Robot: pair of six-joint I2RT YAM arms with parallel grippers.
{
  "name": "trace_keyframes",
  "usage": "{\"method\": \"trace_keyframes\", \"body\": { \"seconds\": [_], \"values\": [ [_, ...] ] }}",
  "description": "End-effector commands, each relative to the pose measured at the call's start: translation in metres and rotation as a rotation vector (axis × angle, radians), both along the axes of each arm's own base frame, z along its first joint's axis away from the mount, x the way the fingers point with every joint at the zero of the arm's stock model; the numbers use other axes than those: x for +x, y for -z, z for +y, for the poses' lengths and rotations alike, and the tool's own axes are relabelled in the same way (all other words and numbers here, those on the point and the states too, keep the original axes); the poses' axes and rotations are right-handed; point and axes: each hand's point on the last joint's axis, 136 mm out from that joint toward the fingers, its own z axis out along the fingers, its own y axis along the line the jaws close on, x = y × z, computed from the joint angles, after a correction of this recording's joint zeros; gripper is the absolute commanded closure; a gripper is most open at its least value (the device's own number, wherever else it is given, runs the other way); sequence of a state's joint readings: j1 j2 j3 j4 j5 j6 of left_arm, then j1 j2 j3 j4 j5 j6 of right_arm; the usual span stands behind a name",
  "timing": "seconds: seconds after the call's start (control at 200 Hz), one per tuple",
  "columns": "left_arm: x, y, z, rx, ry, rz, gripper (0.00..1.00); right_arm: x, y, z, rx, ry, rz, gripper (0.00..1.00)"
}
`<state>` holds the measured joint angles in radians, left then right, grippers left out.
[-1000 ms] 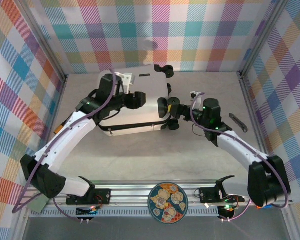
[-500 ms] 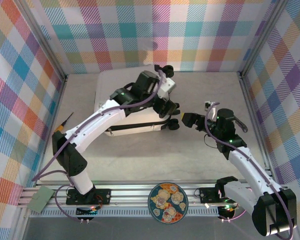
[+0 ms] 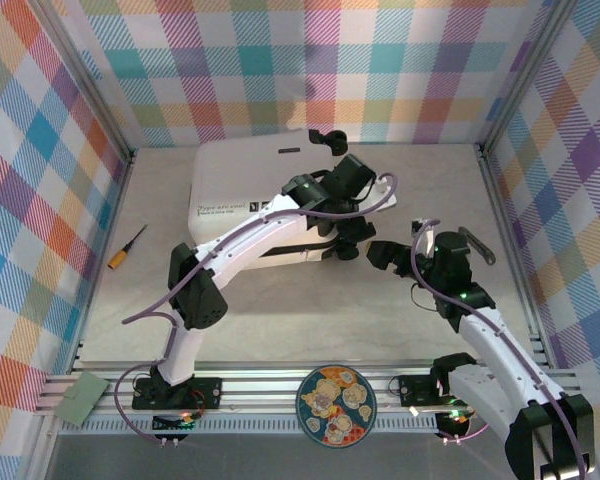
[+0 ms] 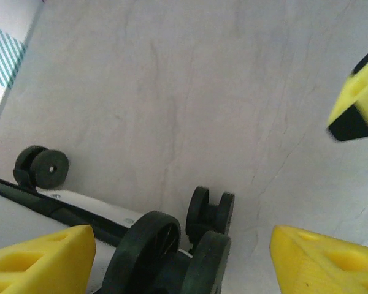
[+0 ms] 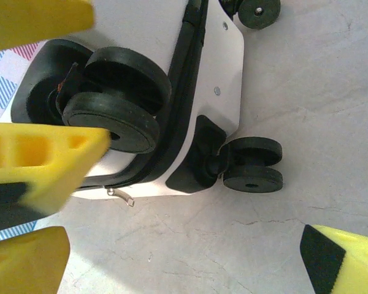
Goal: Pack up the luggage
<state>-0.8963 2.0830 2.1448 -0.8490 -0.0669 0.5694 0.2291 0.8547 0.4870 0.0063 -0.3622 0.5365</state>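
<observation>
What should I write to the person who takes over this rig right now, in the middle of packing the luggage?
Left gripper: jaws open, holding nothing, close above a wheel at the luggage wheel end.
Right gripper: jaws open, empty, facing the same wheel end from the right, above the table.
The luggage lies flat at the far middle, lid down.
Done: the shell looks closed.
Left: check the zipper; I cannot tell whether it is shut all round.
</observation>
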Motion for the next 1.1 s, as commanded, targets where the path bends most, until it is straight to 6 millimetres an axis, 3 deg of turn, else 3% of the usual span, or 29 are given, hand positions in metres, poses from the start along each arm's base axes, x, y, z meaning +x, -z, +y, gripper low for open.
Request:
{"method": "trace_keyframes", "body": {
  "seconds": [0.0, 0.255, 0.48, 0.825, 0.87, 0.98, 1.095],
  "values": [
    [0.002, 0.003, 0.009, 0.09, 0.027, -0.028, 0.25, -0.006, 0.005, 0.002, -0.002, -0.025, -0.008, 0.03],
    [0.007, 0.016, 0.012, 0.144, 0.03, -0.022, 0.26, -0.015, 0.009, 0.002, -0.01, -0.042, -0.014, 0.03],
    [0.018, 0.027, 0.014, 0.18, 0.001, -0.029, 0.41, -0.019, 0.009, 0.001, -0.021, -0.047, -0.037, 0.04],
    [0.034, 0.04, 0.021, 0.233, -0.034, -0.046, 0.39, -0.021, 0.011, 0.001, -0.031, -0.055, -0.043, 0.05],
    [0.036, 0.039, 0.021, 0.23, -0.038, -0.05, 0.45, -0.021, 0.011, 0.001, -0.03, -0.055, -0.047, 0.05],
    [0.042, 0.033, 0.021, 0.205, -0.068, -0.068, 0.73, -0.022, 0.012, 0.003, -0.031, -0.067, -0.056, 0.08],
    [0.048, 0.014, 0.019, 0.144, -0.098, -0.101, 0.83, -0.024, 0.013, 0.009, -0.05, -0.102, -0.103, 0.14]
  ]
}}
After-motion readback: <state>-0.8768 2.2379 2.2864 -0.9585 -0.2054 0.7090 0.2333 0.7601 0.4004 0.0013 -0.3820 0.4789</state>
